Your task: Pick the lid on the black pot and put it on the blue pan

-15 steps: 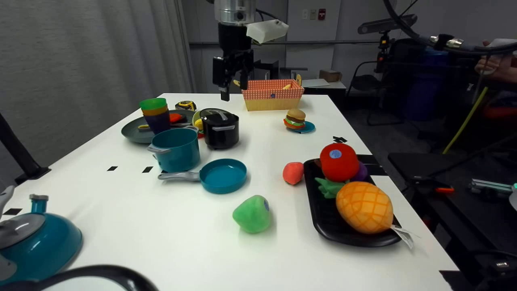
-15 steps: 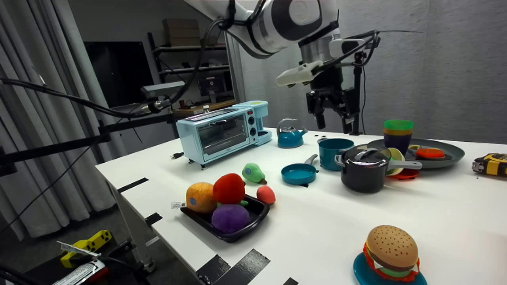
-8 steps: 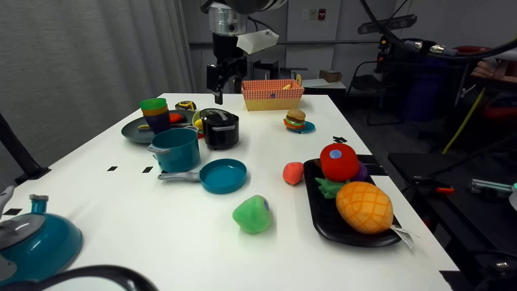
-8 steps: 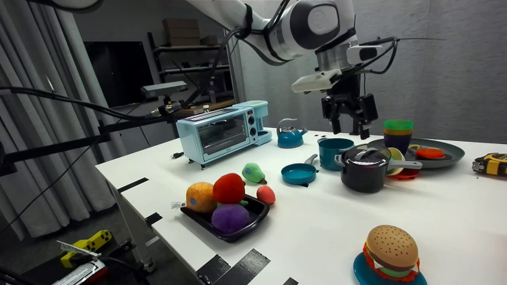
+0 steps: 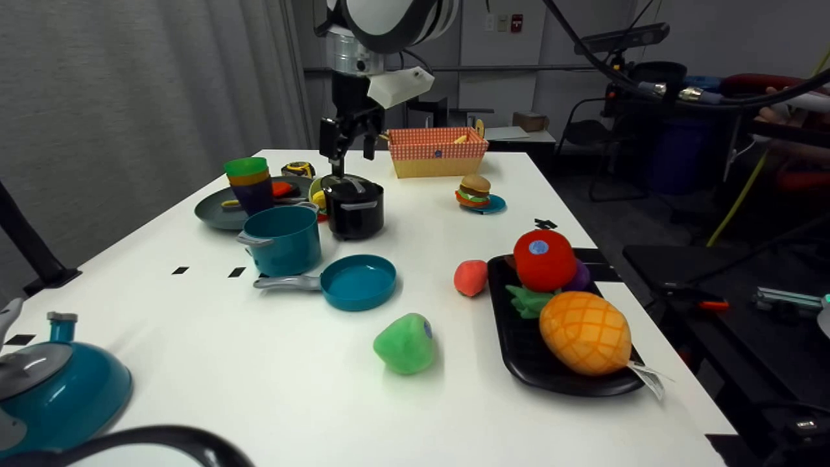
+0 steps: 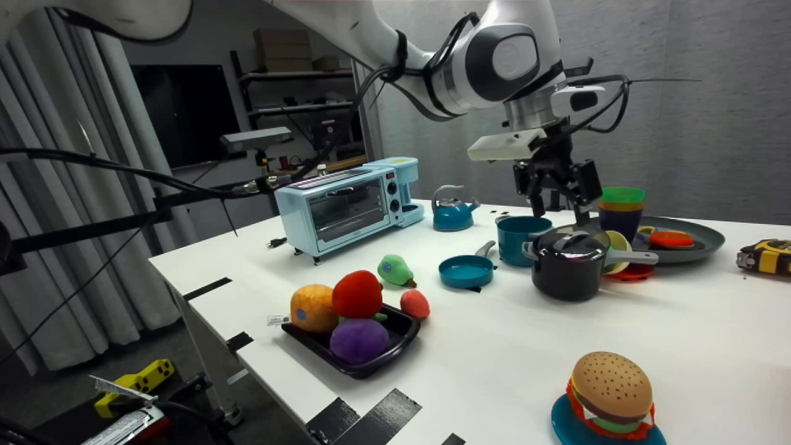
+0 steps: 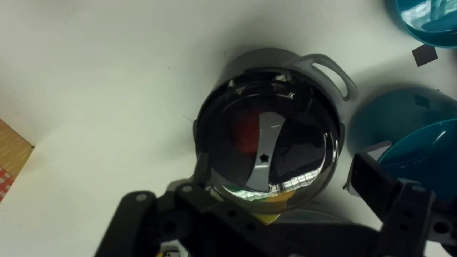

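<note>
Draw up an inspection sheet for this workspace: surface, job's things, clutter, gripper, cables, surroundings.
Surface: white table, marked with black tape.
Job's things: lid rests on the black pot; blue pan is uncovered.
Clutter: teal pot beside the blue pan; plush food in and near a black tray; toy burger on a plate; stacked cups, kettle, toaster oven, basket.
Gripper: open, nothing held, close to the lid; contact cannot be told.
Cables: black cable runs to the arm; black plug lies near the toaster oven.
Surroundings: grey curtain, shelf with boxes.

The white table (image 5: 259, 383) carries the black pot (image 5: 356, 219), blue pan (image 5: 358, 284) and kettle (image 5: 81, 383).
</note>
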You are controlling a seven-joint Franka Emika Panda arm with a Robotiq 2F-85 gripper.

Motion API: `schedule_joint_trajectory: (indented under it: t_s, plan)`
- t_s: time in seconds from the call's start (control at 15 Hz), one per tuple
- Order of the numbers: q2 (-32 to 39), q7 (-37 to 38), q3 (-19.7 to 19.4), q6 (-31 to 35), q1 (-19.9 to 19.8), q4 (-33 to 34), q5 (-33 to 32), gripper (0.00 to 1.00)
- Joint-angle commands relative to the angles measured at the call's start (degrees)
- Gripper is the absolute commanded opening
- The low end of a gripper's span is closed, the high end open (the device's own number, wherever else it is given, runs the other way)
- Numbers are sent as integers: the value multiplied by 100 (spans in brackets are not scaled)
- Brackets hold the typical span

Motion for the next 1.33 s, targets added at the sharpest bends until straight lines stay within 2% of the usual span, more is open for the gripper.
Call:
schedule_joint_trajectory:
  t_s: [0.0,0.53,0.6,0.67,1.27]
  plan:
    - [332,44,42,150,-63,396,74,100]
    - [665,66,63,226,-75,638,92,100]
    - [698,64,65,230,-74,668,91,92]
    - [729,58,62,227,-72,700,82,74]
    - [735,42,62,164,-100,830,83,5]
